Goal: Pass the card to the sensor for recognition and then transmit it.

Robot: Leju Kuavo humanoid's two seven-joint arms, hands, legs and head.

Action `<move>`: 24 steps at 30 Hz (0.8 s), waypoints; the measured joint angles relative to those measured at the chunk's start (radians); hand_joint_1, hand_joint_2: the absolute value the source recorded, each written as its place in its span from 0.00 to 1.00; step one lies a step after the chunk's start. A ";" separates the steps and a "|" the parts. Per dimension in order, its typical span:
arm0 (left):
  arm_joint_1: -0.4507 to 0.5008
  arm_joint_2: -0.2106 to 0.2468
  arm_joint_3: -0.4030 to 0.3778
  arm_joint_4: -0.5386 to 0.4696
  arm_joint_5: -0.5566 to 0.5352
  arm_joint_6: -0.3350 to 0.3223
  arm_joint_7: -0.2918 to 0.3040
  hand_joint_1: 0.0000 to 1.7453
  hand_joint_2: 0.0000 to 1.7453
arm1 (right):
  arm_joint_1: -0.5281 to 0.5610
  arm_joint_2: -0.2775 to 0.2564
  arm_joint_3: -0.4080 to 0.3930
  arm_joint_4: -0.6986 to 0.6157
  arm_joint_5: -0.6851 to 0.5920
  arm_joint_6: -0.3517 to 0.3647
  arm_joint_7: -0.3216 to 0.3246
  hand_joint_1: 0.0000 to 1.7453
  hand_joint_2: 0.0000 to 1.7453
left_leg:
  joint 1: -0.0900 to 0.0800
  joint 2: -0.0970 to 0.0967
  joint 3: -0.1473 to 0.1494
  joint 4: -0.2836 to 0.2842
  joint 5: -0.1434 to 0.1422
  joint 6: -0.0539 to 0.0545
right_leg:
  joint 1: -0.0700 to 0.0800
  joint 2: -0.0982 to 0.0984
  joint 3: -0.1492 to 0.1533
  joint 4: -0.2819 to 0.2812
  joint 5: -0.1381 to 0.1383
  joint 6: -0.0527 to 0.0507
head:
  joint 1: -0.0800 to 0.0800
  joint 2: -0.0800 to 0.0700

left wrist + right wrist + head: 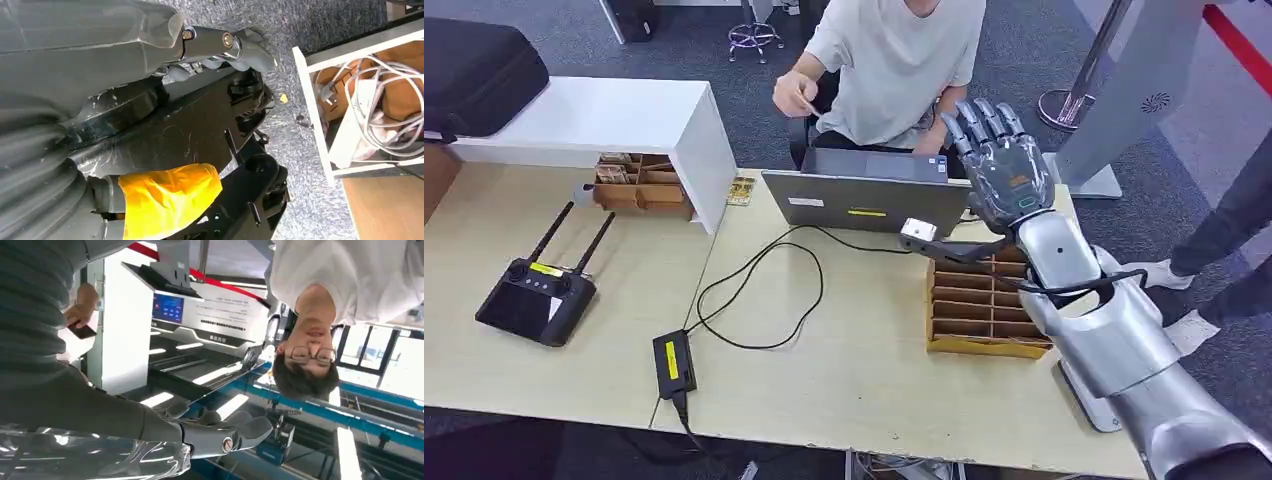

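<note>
Right hand raised empty above the card tray

Right hand (1002, 165), fingers spread and holding nothing, hovers beyond the card tray (984, 300), toward the person (894, 60); no card visible.

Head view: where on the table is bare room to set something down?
Widest bare patch: the table front, between the black power brick and the cardboard slot tray. Another lies left, in front of the remote controller. Crowded: the middle, with the looping cable and the laptop, and under the raised right hand.
</note>
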 joint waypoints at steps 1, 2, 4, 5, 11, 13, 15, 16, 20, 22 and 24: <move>0.003 0.000 0.000 0.000 0.006 0.000 -0.003 0.00 1.00 | 0.009 -0.011 0.001 -0.027 -0.002 0.024 0.005 0.00 1.00 | 0.000 0.000 0.000 0.000 0.000 0.000 | 0.000 0.000 0.000 0.000 0.000 0.000 | 0.000 0.000; 0.005 0.001 0.000 0.000 0.010 0.000 -0.005 0.00 1.00 | 0.017 -0.022 0.002 -0.053 -0.005 0.044 0.008 0.00 1.00 | 0.000 0.000 0.000 0.000 0.000 0.000 | 0.000 0.000 0.000 0.000 0.000 0.000 | 0.000 0.000; 0.011 0.002 0.000 0.000 0.023 -0.001 -0.016 0.00 1.00 | 0.037 -0.055 0.004 -0.116 -0.021 0.102 0.018 0.00 1.00 | 0.000 0.000 0.000 0.000 0.000 0.000 | 0.000 0.000 0.000 0.000 0.000 0.000 | 0.000 0.000; 0.013 0.002 0.003 0.000 0.030 -0.002 -0.022 0.00 1.00 | 0.048 -0.075 0.007 -0.152 -0.032 0.133 0.024 0.00 1.00 | 0.000 -0.001 0.000 0.000 0.000 0.000 | 0.000 -0.001 0.000 0.000 0.000 0.000 | 0.000 0.000; 0.034 0.008 0.017 0.000 0.061 -0.002 -0.053 0.00 1.00 | 0.096 -0.232 0.025 -0.376 -0.130 0.275 0.036 0.00 1.00 | 0.000 -0.001 -0.001 0.000 0.000 0.000 | 0.000 0.000 -0.001 -0.001 0.000 0.000 | 0.000 0.000; 0.040 0.010 0.023 0.000 0.070 -0.002 -0.058 0.00 1.00 | 0.105 -0.290 0.026 -0.440 -0.166 0.310 0.037 0.00 1.00 | 0.000 -0.001 -0.001 0.000 0.000 0.000 | 0.000 -0.001 -0.001 -0.001 0.000 0.000 | 0.000 0.000; 0.048 0.011 0.029 0.000 0.080 -0.002 -0.067 0.00 1.00 | 0.110 -0.343 0.026 -0.500 -0.200 0.341 0.030 0.00 1.00 | 0.000 -0.001 -0.001 0.000 0.000 0.001 | 0.000 -0.001 -0.001 -0.001 0.000 0.000 | 0.000 0.000; 0.049 0.012 0.031 0.000 0.084 -0.002 -0.071 0.00 1.00 | 0.111 -0.370 0.027 -0.526 -0.219 0.364 0.025 0.00 1.00 | 0.000 -0.001 -0.001 0.000 0.000 0.001 | 0.000 -0.001 -0.001 -0.001 0.000 0.000 | 0.000 0.000; 0.058 0.012 0.047 0.000 0.099 -0.002 -0.084 0.00 1.00 | 0.112 -0.466 0.035 -0.618 -0.285 0.435 0.019 0.00 1.00 | 0.000 -0.001 -0.001 0.000 0.000 0.001 | 0.000 -0.001 -0.001 -0.001 0.000 0.000 | 0.000 0.000; 0.060 0.013 0.048 0.000 0.104 -0.003 -0.088 0.00 1.00 | 0.112 -0.500 0.041 -0.647 -0.306 0.454 0.018 0.00 1.00 | 0.000 -0.001 -0.001 0.000 0.000 0.001 | 0.000 -0.001 -0.001 -0.001 0.000 0.000 | 0.000 0.000; 0.063 0.013 0.055 0.000 0.110 -0.004 -0.092 0.00 1.00 | 0.112 -0.533 0.043 -0.676 -0.329 0.467 0.014 0.00 1.00 | 0.000 -0.001 -0.001 0.000 0.000 0.001 | 0.000 -0.001 -0.001 -0.001 0.000 0.000 | 0.000 0.000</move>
